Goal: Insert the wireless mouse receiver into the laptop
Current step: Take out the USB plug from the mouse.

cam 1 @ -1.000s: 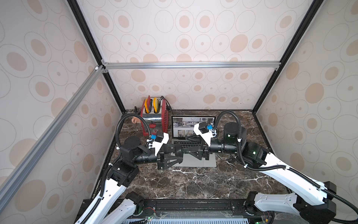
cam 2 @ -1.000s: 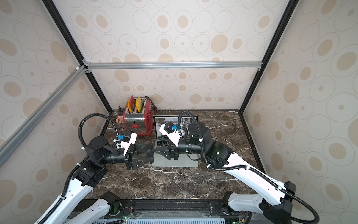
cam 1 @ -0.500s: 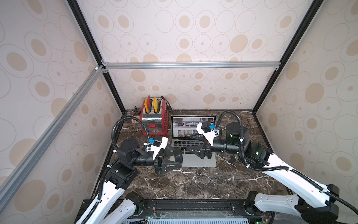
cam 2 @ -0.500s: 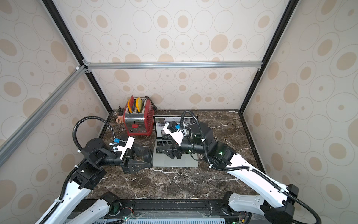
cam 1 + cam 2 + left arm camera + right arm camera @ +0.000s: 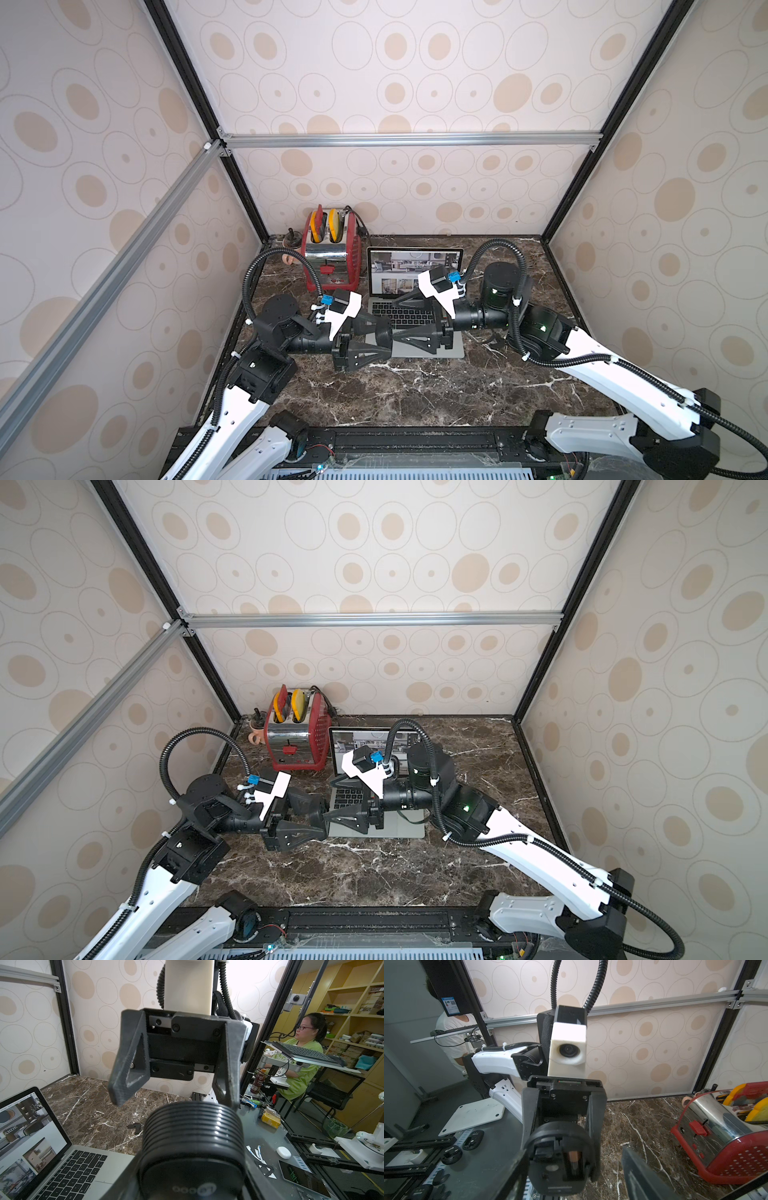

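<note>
The laptop (image 5: 399, 266) stands open at the back middle of the marble table, its screen lit; its keyboard (image 5: 62, 1167) shows in the left wrist view. My left gripper (image 5: 380, 338) is shut on a black wireless mouse (image 5: 372, 328) and holds it in the air by the laptop's left front corner. The mouse's underside (image 5: 560, 1153) faces my right gripper, and a small orange-tipped piece (image 5: 573, 1156) that looks like the receiver sits in its open compartment. My right gripper (image 5: 392, 321) is open over the laptop's keys, its fingertips on either side of the mouse's end.
A red toaster (image 5: 330, 262) with yellow and red pieces in its slots stands left of the laptop, and a small cup (image 5: 289, 259) sits beside it. A small black piece (image 5: 135, 1126) lies on the marble right of the laptop. Enclosure walls close in three sides.
The right gripper's jaws have spread wider around the mouse's end. Both arms have shifted only slightly, and the left gripper has kept its hold on the mouse.
</note>
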Robot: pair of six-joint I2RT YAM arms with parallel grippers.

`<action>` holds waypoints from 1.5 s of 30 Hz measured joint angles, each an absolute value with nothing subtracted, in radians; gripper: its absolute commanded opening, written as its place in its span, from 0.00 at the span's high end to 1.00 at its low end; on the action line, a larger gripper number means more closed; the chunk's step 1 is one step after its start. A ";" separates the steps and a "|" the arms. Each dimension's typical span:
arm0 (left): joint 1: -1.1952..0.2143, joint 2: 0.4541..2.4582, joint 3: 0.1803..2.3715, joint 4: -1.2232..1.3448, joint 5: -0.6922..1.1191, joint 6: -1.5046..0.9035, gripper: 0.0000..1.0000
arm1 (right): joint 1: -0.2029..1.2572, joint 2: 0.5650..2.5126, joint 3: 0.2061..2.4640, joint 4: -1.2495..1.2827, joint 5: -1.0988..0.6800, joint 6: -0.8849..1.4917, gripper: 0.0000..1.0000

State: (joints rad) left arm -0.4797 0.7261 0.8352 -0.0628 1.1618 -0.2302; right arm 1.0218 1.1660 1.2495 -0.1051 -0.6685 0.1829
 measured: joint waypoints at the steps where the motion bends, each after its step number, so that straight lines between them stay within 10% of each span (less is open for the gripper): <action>1: -0.480 0.726 0.835 -0.062 1.162 -0.230 1.00 | 1.022 1.166 1.250 -0.105 -0.670 0.184 0.27; 18: -0.480 0.728 0.835 -0.062 1.162 -0.230 1.00 | 1.023 1.177 1.250 -0.084 -0.677 0.201 0.28; 32: -0.474 0.729 0.835 -0.071 1.121 -0.231 1.00 | 1.033 1.180 1.283 -0.161 -0.602 0.186 0.56; 45: -0.465 0.729 0.827 -0.101 1.054 -0.233 1.00 | 1.042 1.194 1.319 -0.250 -0.486 0.183 0.58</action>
